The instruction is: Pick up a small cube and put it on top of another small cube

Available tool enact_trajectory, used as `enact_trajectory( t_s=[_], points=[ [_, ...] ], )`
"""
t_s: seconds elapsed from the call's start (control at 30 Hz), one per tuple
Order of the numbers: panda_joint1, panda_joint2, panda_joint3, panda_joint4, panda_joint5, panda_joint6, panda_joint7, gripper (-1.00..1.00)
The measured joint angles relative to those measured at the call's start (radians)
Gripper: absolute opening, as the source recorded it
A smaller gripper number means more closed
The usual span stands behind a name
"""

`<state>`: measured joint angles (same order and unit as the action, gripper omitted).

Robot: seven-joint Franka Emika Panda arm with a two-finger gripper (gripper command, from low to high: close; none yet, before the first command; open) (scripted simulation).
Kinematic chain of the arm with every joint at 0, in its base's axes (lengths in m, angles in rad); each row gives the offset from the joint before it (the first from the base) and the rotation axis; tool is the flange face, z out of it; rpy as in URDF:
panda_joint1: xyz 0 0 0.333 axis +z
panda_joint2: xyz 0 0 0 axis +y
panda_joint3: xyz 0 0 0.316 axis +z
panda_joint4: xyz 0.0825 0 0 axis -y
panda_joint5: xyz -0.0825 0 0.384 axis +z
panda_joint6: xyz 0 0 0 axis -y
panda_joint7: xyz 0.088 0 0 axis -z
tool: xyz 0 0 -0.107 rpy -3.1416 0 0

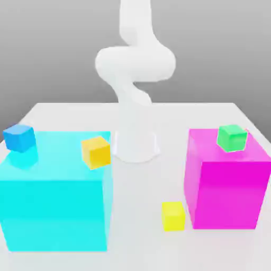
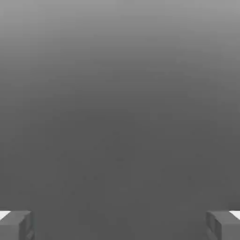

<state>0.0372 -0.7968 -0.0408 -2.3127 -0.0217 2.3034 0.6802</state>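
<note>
Sitting beside magenta cube (image 1: 225, 182), small cube (image 1: 173, 215), cyan cube (image 1: 55, 190) opposite

Bright even light, perhaps overhead, soft blur

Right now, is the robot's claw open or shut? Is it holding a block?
Gripper: open, fingers far apart, holding nothing.

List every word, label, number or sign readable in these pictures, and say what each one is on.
None: nothing here carries readable text.
The big cyan cube, the big magenta cube, the small lemon-yellow cube, the orange-yellow cube, the blue cube and the green cube all have plain faces.
The white arm, the table and the gripper carry no marking.
</note>
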Motion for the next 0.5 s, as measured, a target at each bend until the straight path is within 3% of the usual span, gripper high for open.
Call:
enact_trajectory(
  t_s=[0.5],
  points=[
    [0.229,0.043,-0.236,-0.079,-0.132,0.028,-0.710,0.00]
  ],
)
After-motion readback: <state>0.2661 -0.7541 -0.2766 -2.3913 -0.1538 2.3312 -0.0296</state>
